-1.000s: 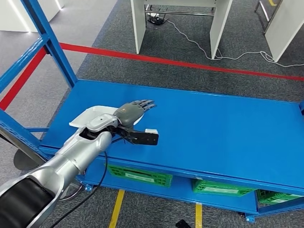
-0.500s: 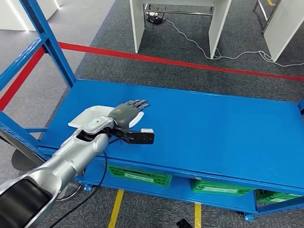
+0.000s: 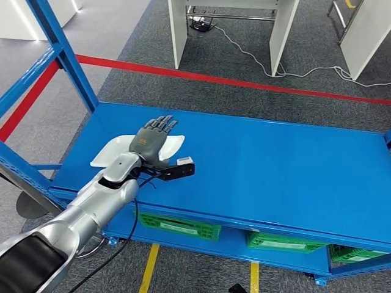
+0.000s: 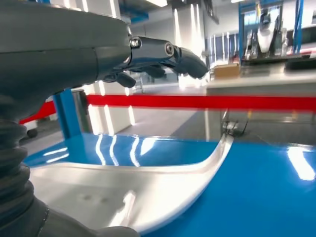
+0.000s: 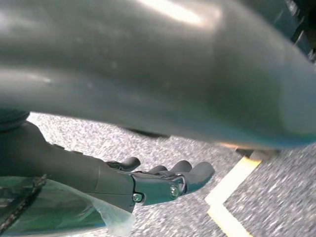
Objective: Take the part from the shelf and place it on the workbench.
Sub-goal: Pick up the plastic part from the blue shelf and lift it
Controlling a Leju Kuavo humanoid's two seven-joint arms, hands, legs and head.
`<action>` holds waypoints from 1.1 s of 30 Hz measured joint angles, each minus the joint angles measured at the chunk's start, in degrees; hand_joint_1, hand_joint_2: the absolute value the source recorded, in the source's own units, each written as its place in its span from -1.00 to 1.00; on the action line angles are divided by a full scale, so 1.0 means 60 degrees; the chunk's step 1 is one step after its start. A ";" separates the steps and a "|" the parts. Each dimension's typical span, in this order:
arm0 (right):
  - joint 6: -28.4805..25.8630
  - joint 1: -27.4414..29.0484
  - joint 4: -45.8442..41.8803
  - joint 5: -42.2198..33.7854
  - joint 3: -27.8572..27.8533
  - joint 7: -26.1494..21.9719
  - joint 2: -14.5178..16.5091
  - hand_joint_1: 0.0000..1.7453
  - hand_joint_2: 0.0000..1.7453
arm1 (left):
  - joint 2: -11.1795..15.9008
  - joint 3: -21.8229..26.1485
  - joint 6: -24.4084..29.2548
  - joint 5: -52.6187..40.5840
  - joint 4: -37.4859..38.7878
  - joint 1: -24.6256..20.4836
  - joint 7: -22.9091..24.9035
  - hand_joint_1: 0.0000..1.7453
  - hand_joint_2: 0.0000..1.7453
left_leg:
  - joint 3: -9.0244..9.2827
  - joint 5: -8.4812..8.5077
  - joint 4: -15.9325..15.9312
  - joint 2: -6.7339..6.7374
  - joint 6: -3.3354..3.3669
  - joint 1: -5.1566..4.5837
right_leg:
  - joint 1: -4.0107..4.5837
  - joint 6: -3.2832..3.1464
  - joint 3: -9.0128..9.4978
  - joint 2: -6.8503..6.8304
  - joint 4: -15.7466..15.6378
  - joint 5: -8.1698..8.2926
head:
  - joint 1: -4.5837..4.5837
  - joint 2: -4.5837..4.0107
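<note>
The white curved part [image 3: 105,154] lies flat on the blue shelf [image 3: 277,165] near its left end. My left hand [image 3: 152,137] hovers just above the part, palm down, fingers stretched out and apart, holding nothing. In the left wrist view the part [image 4: 149,187] shows as a pale, glossy shell below the hand [image 4: 74,54], whose dark fingers [image 4: 168,52] point out over it with a gap between. My right hand [image 5: 149,182] hangs over the grey carpet, fingers extended and holding nothing.
Blue shelf uprights [image 3: 69,61] rise at the left. Green crates [image 3: 179,226] sit on the level below. Beyond the shelf are a red floor line [image 3: 230,79], white table legs [image 3: 177,30] and a cable. The shelf's middle and right side are bare.
My left hand has swung to the left and farther back, from beside the part's right end to over its middle, fingers now pointing away from me. The part has turned slightly.
</note>
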 joint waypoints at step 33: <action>-0.0077 0.0087 0.0000 -0.0179 -0.0043 -0.0104 -0.0004 -1.00 -1.00 | 0.0092 0.1115 -0.0362 0.0194 -0.0033 0.0609 -0.0273 -1.00 1.00 | 0.0029 -0.0163 0.0104 0.0017 -0.0093 0.0028 | 0.0041 -0.0167 0.0121 -0.0011 -0.0052 -0.0034 | -0.0021 0.0000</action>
